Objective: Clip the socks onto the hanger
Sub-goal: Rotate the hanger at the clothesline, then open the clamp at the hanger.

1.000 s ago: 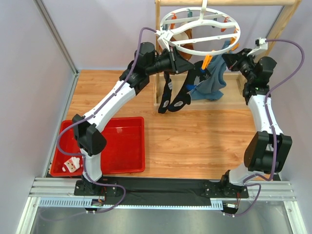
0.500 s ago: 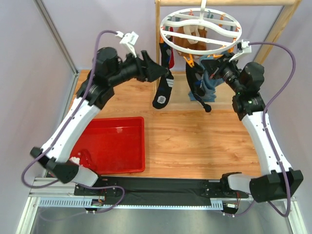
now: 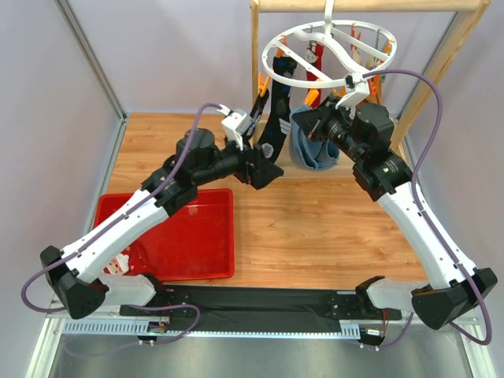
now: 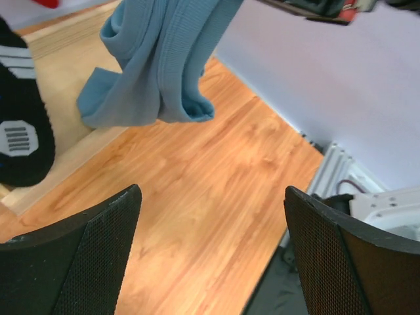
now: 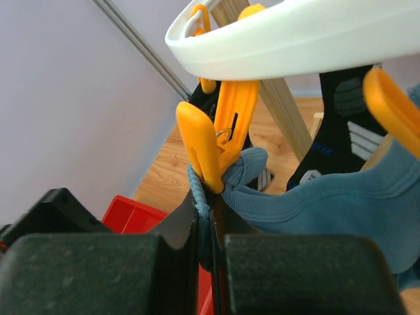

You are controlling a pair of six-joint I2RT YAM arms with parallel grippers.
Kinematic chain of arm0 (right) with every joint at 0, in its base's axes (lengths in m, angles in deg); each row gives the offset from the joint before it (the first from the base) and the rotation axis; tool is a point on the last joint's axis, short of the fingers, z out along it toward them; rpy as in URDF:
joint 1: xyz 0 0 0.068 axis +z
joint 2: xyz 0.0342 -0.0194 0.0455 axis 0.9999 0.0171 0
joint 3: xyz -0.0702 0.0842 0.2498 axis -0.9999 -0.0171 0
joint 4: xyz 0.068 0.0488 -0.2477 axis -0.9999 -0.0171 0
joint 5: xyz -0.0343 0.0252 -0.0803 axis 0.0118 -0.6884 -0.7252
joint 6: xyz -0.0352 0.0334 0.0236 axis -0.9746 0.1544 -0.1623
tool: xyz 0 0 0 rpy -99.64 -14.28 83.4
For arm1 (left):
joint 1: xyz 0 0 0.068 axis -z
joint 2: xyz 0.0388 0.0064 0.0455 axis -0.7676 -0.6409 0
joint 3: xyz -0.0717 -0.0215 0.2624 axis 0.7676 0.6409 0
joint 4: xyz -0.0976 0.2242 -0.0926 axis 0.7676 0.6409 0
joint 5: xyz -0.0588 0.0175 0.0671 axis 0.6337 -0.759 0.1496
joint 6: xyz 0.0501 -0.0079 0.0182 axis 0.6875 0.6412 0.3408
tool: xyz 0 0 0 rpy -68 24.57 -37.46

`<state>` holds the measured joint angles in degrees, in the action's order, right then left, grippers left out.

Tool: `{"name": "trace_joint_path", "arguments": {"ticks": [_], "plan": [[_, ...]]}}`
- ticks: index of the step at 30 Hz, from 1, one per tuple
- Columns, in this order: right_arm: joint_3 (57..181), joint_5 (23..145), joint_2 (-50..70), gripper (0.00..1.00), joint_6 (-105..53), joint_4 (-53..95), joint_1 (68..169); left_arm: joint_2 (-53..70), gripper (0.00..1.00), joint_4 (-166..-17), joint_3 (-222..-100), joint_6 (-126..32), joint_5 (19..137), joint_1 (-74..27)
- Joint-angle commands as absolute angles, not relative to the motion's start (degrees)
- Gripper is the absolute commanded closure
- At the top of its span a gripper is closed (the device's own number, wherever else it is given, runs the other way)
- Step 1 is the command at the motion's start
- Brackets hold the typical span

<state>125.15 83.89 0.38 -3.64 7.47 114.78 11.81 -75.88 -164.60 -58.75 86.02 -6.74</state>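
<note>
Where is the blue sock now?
In the top view the blue sock hangs under the hanger, right of a black sock; its edge sits in an orange clip, pinched by the right pincer.

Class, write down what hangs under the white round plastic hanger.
Orange plastic clips, black white-striped socks and a blue knitted sock hang there. The right end effector covers the blue sock's pinched edge.

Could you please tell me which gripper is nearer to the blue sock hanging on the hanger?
Right. The right gripper is shut on the blue sock just beneath an orange clip; the left gripper is open and apart from it, holding nothing.
</note>
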Motion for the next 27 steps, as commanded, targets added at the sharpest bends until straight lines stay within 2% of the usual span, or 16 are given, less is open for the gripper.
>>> {"name": "trace_joint_path", "arguments": {"ticks": [1,10,14,17,18,20,21,22,23,26,27], "plan": [[128.6,83.57,0.07,0.99,0.56,6.46,115.39,8.65,0.05,-82.24,-166.48,-53.6,78.37,-4.53],[129.74,83.48,-0.19,0.95,0.57,5.49,115.74,-9.19,0.0,-88.92,-177.63,-58.51,76.26,-4.0],[131.15,83.48,-0.72,0.87,-0.3,4.0,115.74,-14.82,0.03,-90.68,-182.37,-59.48,71.87,-4.17],[132.46,81.91,-1.33,0.78,-2.67,1.9,115.74,-19.21,0.4,-89.53,-186.6,-59.22,71.86,-4.61],[133.6,81.2,-1.51,0.75,-3.64,-0.03,115.74,-19.58,0.58,-89.53,-187.13,-59.65,71.86,-5.05],[135.27,77.87,-1.95,0.65,-5.66,-5.02,115.65,-19.93,0.71,-89.53,-187.14,-61.06,73.52,-5.66],[136.06,76.46,-2.13,0.61,-8.54,-6.88,115.57,-19.84,0.86,-89.79,-186.97,-61.41,73.79,-5.93],[137.9,72.88,-2.56,0.58,-10.48,-8.64,115.39,-19.76,0.94,-90.06,-186.88,-61.42,74.06,-6.02],[138.61,67.45,-3.0,0.55,-12.24,-11.96,115.04,-19.41,1.0,-90.06,-186.61,-61.5,73.8,-6.02],[140.64,61.35,-4.67,0.49,-19.45,-14.72,110.22,-18.97,1.0,-89.53,-187.4,-61.77,74.58,-6.28],[140.64,62.2,-5.2,0.46,-22.77,-14.46,105.5,-18.79,1.0,-87.36,-187.58,-61.68,74.93,-6.37]]}}
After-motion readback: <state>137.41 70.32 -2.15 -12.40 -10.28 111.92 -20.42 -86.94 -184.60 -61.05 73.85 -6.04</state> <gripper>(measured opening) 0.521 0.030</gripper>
